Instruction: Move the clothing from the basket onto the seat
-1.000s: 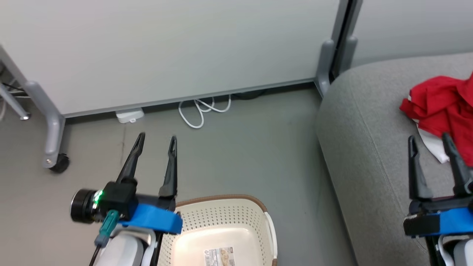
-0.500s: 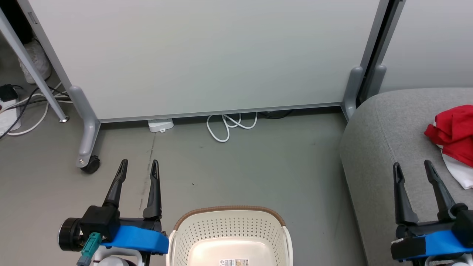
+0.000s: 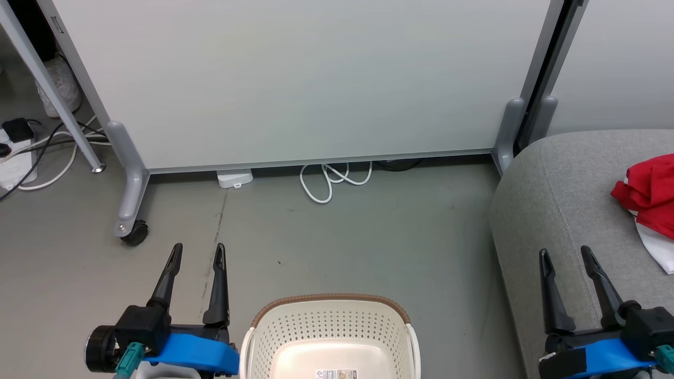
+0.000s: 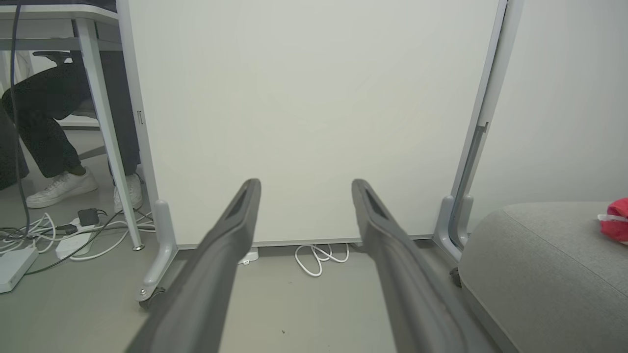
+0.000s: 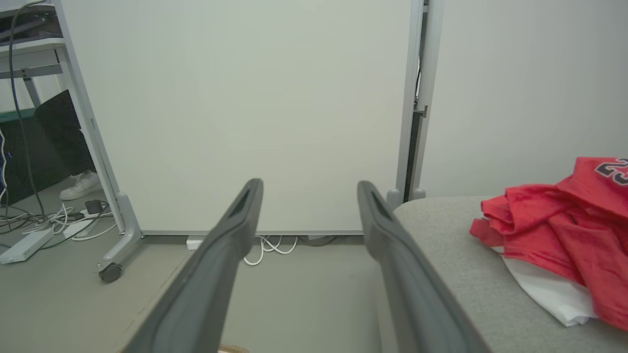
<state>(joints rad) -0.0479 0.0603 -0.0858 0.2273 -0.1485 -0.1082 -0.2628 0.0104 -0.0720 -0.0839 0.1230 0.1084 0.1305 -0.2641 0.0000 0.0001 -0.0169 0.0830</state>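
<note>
- The clothing (image 3: 646,196) lies crumpled on the seat (image 3: 558,210), with no clear long axis.
- The basket (image 3: 330,299) stands on the floor (image 3: 368,231), its rounded end toward the panel (image 3: 316,79).
- The left gripper (image 3: 198,247) is beside the basket and the right gripper (image 3: 564,251) is over the seat's edge; both have their jaws spread apart.

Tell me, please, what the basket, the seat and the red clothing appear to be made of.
The basket looks like moulded plastic, cream and faintly glossy, with rows of punched holes; its brown rim looks woven, though it may be moulded too. The seat looks upholstered in matte grey woven fabric with a stitched seam. The clothing looks like thin red cloth, crumpled in soft folds.
</note>
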